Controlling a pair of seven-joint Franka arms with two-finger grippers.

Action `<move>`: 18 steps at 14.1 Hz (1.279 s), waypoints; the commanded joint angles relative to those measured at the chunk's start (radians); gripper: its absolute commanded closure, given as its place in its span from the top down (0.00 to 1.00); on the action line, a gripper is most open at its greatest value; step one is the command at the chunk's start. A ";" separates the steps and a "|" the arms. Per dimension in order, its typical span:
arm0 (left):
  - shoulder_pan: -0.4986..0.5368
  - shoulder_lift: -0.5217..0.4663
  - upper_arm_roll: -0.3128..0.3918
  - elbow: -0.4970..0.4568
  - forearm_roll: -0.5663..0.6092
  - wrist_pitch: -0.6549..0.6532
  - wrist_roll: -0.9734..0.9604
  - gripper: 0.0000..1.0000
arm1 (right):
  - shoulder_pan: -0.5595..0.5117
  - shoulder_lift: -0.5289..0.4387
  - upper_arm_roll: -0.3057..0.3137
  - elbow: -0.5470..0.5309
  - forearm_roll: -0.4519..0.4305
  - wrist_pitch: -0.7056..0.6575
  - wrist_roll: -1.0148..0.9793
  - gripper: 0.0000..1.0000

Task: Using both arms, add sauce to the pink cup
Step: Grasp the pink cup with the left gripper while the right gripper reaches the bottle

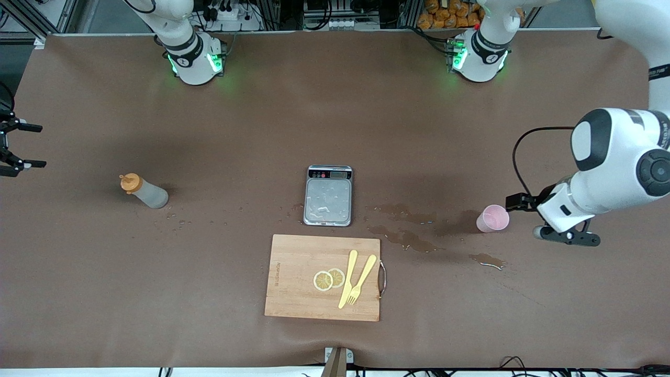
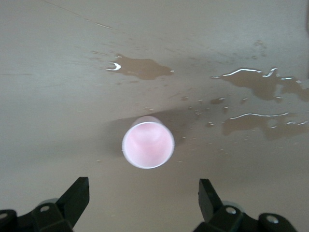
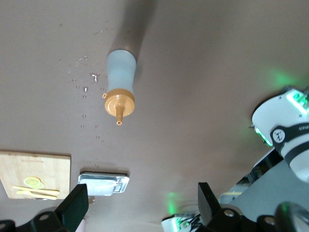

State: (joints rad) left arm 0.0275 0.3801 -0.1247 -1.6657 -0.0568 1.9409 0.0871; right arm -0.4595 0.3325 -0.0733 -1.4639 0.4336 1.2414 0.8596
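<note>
one sauce bottle (image 1: 144, 192) upright near right arm's end, one pink cup (image 1: 492, 218) upright near left arm's end beside spills (image 1: 403, 238), left gripper (image 2: 144, 200) wide beside cup, right gripper (image 3: 142, 204) wide over bottle, two lemon slices (image 1: 328, 279) on board (image 1: 293, 285) clear only from front, scale (image 1: 328, 195) central

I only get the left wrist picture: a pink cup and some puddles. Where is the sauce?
Observer: The sauce stands upright toward the right arm's end of the table, with nothing holding it.
Operator: Is the other arm near it?
Observer: The right gripper hovers over the table near the bottle, fingers open.
Operator: What lies between the bottle and the pink cup?
Observer: A scale, and nearer the front camera a cutting board with lemon slices and yellow cutlery.
</note>
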 commanded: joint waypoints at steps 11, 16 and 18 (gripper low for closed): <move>0.025 0.227 0.014 0.027 0.094 0.110 0.025 1.00 | -0.174 0.258 0.020 -0.009 0.378 -0.025 0.115 1.00; 0.023 0.253 0.016 0.011 0.094 0.107 0.022 1.00 | -0.177 0.318 0.020 -0.027 0.412 0.003 0.070 1.00; 0.022 0.264 0.016 0.006 0.094 0.107 0.010 0.50 | -0.177 0.342 0.020 -0.042 0.415 0.003 0.026 1.00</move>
State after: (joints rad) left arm 0.0509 0.6322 -0.1102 -1.6596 0.0162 2.0545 0.0994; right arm -0.6247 0.6620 -0.0614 -1.4904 0.8240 1.2452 0.9216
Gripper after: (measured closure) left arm 0.044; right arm 0.000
